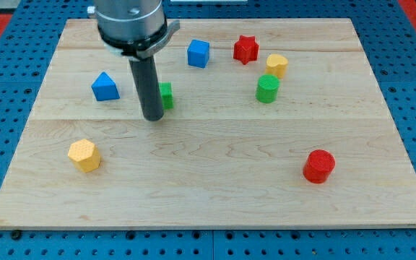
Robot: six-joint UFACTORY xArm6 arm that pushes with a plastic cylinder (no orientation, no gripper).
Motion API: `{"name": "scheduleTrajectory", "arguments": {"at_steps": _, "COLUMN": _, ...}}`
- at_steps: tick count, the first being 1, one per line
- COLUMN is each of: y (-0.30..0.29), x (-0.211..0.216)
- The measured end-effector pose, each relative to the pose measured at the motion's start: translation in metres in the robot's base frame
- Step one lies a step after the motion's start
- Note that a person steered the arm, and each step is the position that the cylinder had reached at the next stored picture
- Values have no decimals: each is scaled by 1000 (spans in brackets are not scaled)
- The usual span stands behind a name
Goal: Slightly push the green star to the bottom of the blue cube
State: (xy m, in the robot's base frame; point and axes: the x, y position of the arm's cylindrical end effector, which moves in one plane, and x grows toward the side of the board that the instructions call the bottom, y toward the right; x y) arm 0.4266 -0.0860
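My tool is a bare rod holding nothing; my tip touches the green star toward the desk's top edge, mid-push, and next I nudge it rightward under the blue cube.

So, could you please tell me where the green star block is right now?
The green star block sits upper-left of centre on the wooden board, partly hidden behind my tip, lower-left of the blue cube.
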Motion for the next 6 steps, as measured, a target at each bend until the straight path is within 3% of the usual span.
{"name": "scheduleTrajectory", "arguments": {"at_steps": 2, "y": 64, "x": -16}}
{"name": "scheduleTrajectory", "arguments": {"at_steps": 4, "y": -28, "x": 19}}
{"name": "scheduleTrajectory", "arguments": {"at_steps": 6, "y": -26, "x": -58}}
